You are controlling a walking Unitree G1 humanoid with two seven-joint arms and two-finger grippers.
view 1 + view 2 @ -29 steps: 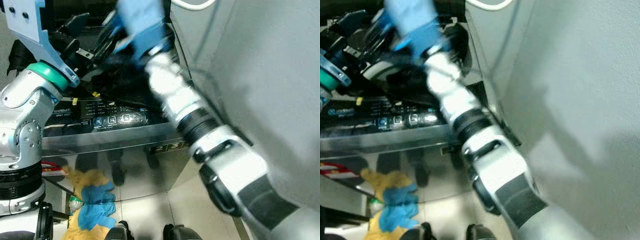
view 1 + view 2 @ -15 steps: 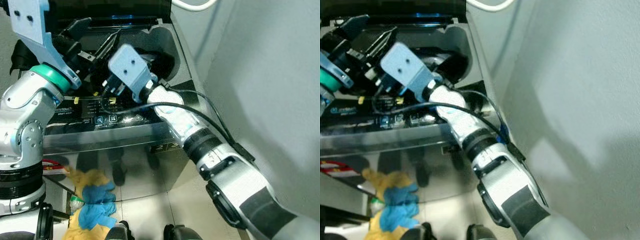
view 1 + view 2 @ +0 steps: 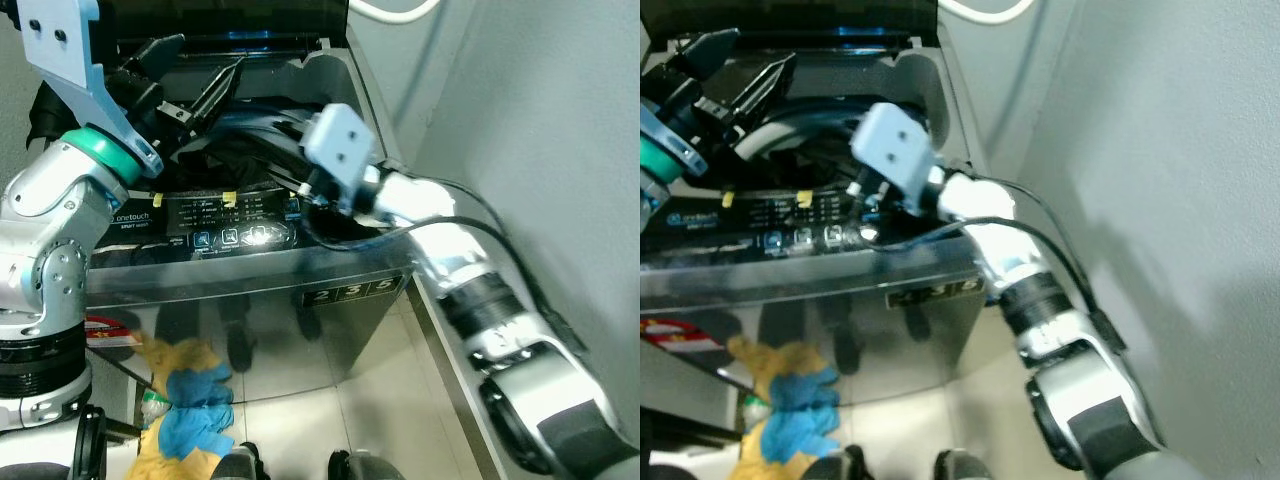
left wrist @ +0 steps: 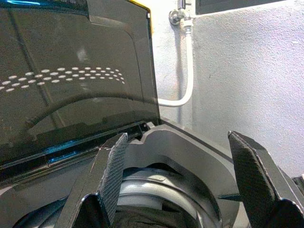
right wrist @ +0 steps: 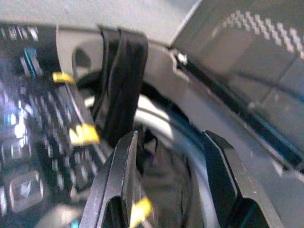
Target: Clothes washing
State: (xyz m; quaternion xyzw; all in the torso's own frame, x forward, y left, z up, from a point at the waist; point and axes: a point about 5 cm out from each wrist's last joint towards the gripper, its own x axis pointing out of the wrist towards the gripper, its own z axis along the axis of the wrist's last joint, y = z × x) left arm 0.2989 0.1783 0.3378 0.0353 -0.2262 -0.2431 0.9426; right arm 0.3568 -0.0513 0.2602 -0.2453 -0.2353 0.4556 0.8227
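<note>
Dark laundry (image 3: 235, 160) lying in the drum of an open top-loading washing machine (image 3: 250, 290) beside a grey wall.

A black strip of the cloth drapes over the machine's left edge beside the control panel (image 3: 225, 225), whose buttons glow near small yellow tags. The left gripper (image 4: 178, 185) hangs above the drum, fingers spread apart with nothing between them, facing the raised tinted lid (image 4: 71, 76) and a white hose (image 4: 187, 66) on the wall. The right gripper (image 5: 173, 185) points into the drum, fingers apart, empty. On the tiled floor (image 3: 390, 400) lie yellow and blue rags (image 3: 185, 400). Half a second ago the right wrist was higher; it has dropped and turned.
</note>
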